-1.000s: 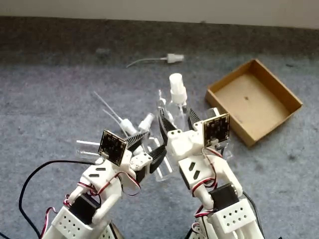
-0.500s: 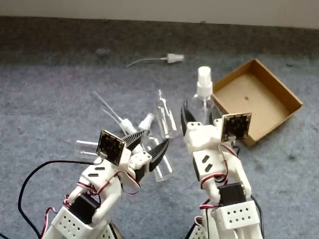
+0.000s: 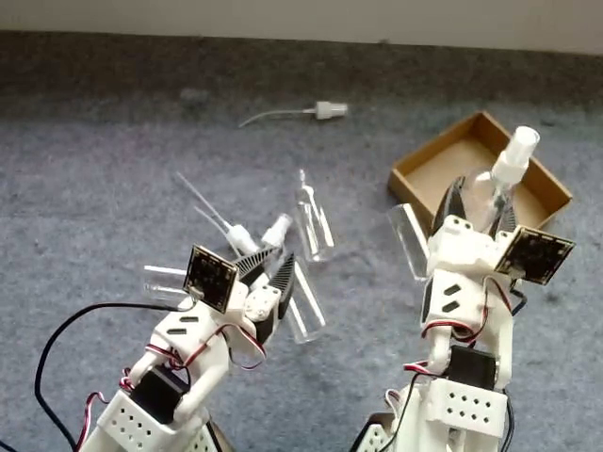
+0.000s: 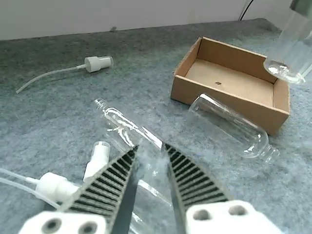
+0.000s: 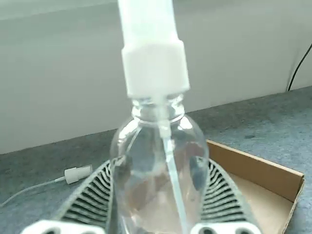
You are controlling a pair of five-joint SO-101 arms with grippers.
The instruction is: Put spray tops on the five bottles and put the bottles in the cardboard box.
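Loose spray tops (image 3: 247, 237) lie at 11 o'clock of the left gripper (image 4: 150, 147), and a bare bottle (image 3: 314, 221) lies at 1 o'clock. Its jaws stand narrowly apart, gripping nothing. The right gripper (image 3: 480, 207) is clamped on a capped bottle (image 5: 156, 146), raised at the cardboard box's (image 3: 435, 151) 6 o'clock side.

spray top (image 5: 153, 58): tip cut off | bottle (image 5: 156, 161): base cut off | cardboard box (image 3: 438, 169): partly behind bottle
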